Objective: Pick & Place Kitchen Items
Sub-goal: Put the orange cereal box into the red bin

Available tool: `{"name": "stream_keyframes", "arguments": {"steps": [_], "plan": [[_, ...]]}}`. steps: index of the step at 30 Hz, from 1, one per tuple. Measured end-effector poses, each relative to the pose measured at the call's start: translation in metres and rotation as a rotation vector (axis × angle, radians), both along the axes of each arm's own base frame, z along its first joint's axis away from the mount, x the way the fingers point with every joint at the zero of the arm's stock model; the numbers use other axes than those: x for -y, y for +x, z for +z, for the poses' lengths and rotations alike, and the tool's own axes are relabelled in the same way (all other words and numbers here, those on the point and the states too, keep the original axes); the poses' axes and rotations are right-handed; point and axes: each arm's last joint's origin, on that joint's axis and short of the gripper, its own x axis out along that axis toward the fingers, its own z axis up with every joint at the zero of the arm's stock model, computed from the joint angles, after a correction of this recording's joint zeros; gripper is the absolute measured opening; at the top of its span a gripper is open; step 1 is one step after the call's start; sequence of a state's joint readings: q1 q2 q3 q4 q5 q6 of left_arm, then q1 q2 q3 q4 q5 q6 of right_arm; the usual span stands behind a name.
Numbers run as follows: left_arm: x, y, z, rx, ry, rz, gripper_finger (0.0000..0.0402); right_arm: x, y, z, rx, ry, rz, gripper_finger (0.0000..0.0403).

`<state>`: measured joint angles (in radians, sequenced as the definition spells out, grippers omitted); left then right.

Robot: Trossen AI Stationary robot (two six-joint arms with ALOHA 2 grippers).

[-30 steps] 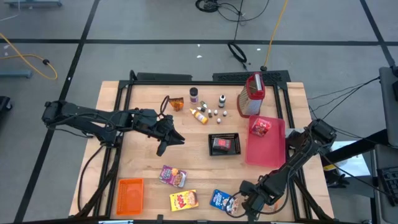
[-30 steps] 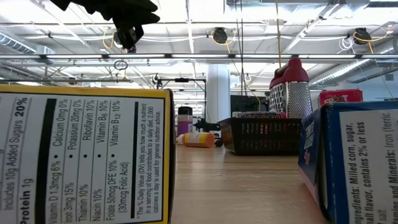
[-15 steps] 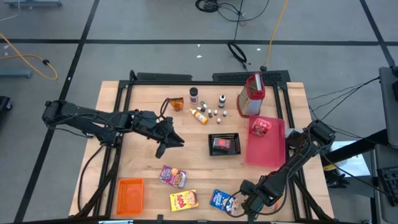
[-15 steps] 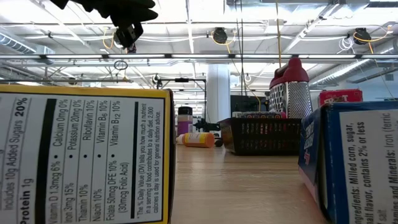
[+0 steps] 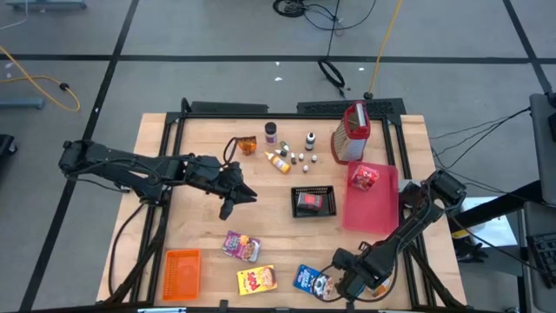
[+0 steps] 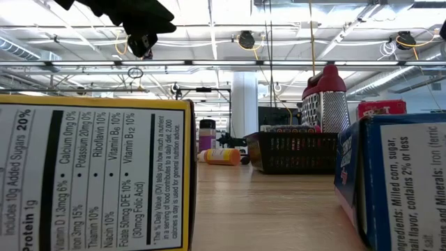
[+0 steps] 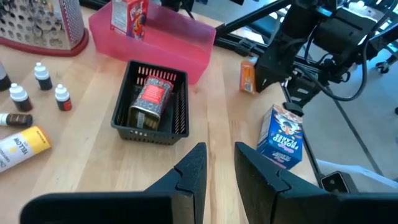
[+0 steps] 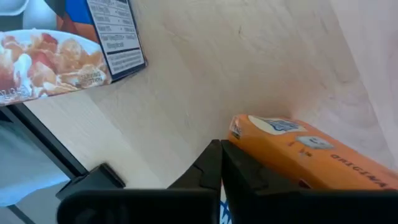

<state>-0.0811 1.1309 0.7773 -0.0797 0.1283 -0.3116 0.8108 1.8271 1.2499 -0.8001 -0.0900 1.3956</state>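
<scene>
Right gripper [image 5: 337, 280], fingers fully closed on nothing, sits just beside the blue cereal box [image 5: 307, 279], apparently having missed the adjacent orange packet [image 8: 311, 152].

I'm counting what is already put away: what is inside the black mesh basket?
The black mesh basket holds one red-labelled can lying on its side; the left wrist view shows it best. Anything beneath the can is covered, so I cannot tell.
</scene>
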Motion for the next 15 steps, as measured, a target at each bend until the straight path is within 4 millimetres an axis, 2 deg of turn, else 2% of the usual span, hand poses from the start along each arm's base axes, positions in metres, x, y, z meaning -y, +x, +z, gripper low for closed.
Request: {"name": "stream_keyframes", "arguments": {"steps": [5, 11, 15], "plan": [[0.0, 0.0, 0.0, 0.001, 0.0, 0.0, 0.0081, 0.0, 0.0, 0.012, 0.015, -0.003, -0.002, 0.0], [0.0, 0.0, 0.0, 0.0, 0.0, 0.001, 0.0081, -0.002, 0.005, 0.048, 0.107, -0.033, 0.002, 0.0], [0.001, 0.0, 0.0, 0.0, -0.001, -0.002, 0.0081, 0.001, 0.004, 0.055, 0.102, -0.09, 0.0, 0.0]]}}
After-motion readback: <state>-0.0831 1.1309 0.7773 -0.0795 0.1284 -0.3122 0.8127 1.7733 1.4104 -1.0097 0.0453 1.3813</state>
